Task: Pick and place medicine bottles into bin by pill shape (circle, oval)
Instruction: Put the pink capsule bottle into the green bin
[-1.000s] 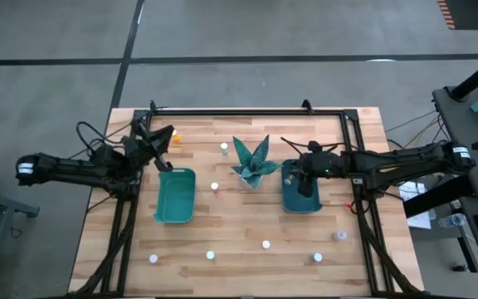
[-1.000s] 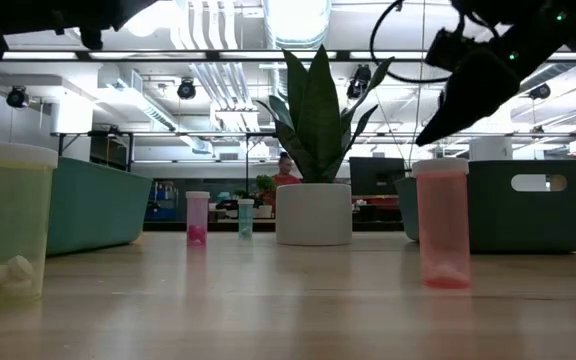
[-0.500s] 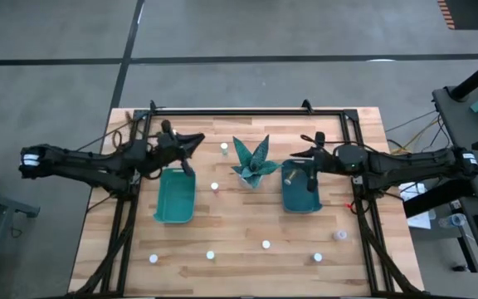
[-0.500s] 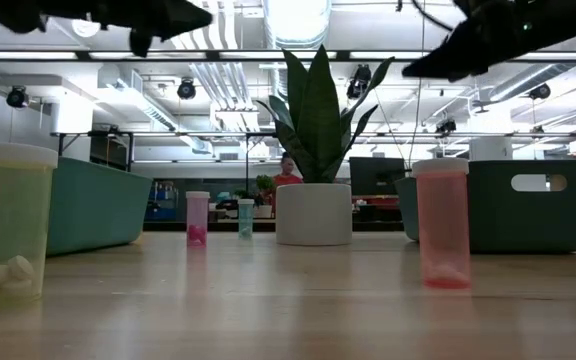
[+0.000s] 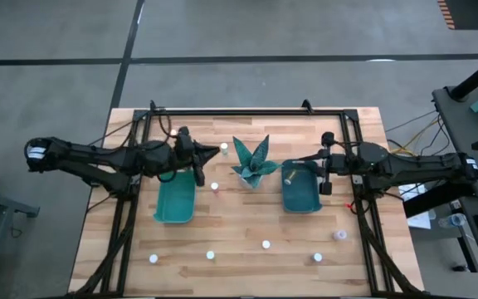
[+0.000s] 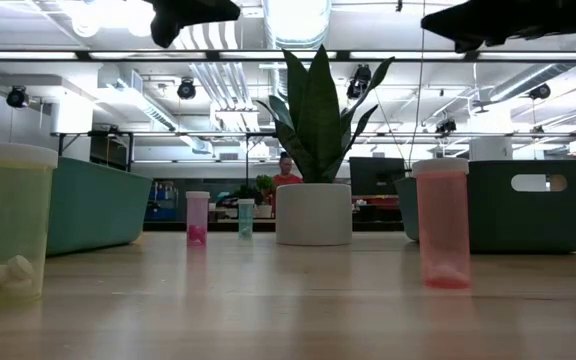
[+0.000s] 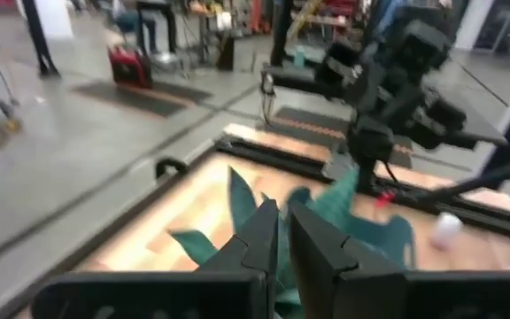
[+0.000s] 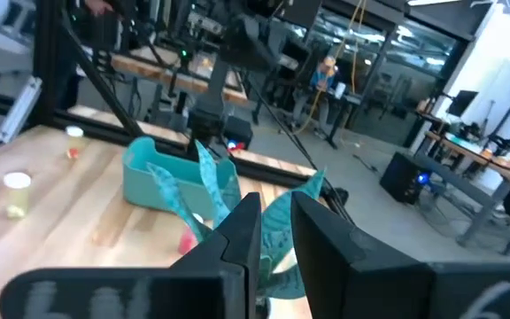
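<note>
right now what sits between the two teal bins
The teal spiky plant in its white pot stands between the left bin and the right bin, with two small white-capped bottles beside it on the bare wood. The high view shows this best.

Two dark jointed arms, black looping cables, white wrist tags

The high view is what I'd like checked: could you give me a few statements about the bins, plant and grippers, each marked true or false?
1. The plant ornament stands between the two teal bins. True.
2. The right bin holds a bottle. True: one bottle lies inside.
3. The right gripper grips a bottle. False: it is shut on nothing, over the right bin's edge.
4. The left bin lies tipped over. False: it sits open side up.
5. The left gripper is wide open. False: it is shut.
</note>
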